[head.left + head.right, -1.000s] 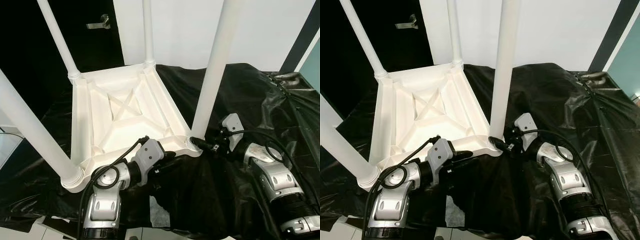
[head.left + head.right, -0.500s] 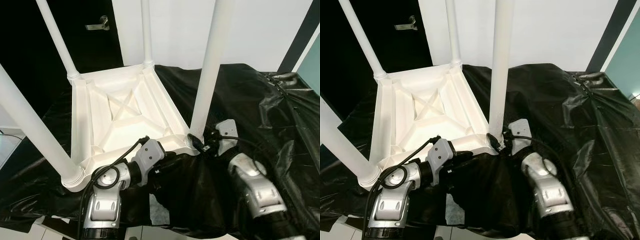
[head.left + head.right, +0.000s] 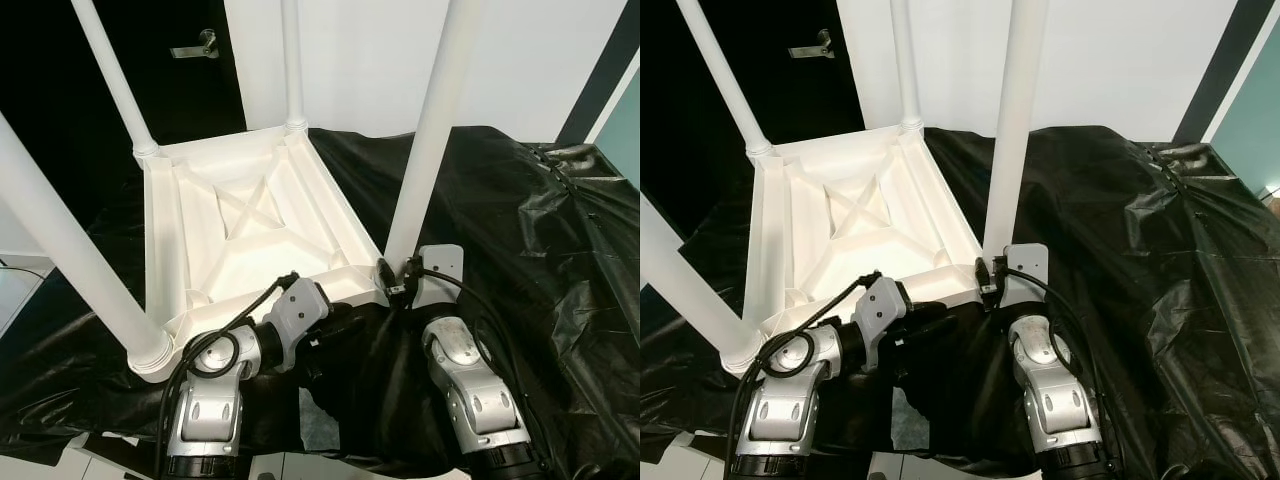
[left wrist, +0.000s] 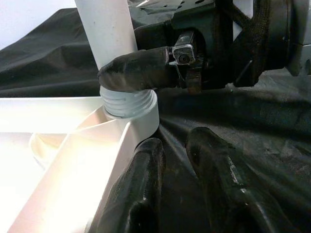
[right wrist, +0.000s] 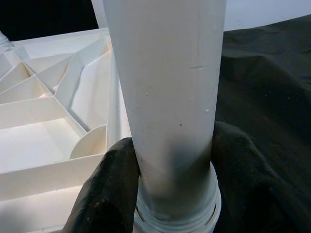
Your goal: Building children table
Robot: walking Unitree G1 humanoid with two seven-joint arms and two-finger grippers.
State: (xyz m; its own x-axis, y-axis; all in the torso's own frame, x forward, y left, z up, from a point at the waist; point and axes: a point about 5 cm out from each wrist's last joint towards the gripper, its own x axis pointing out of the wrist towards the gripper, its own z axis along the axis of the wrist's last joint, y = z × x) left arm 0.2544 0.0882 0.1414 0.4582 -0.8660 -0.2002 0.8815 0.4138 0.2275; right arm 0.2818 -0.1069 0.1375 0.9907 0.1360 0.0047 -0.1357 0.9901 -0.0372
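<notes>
**Black sheet, white table on top**

The counter (image 3: 560,230) is draped edge to edge in crinkled black plastic sheeting (image 3: 1120,200), bunched into folds on the robot's right. Lying directly on it, toward the left, is the white children's table (image 3: 250,235), flipped upside down, ribbed underside showing, legs pointing straight up from the corners.

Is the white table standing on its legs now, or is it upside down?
Upside down. The white table lies top-down on the black sheet, its ribbed underside showing and its legs pointing up.
</notes>
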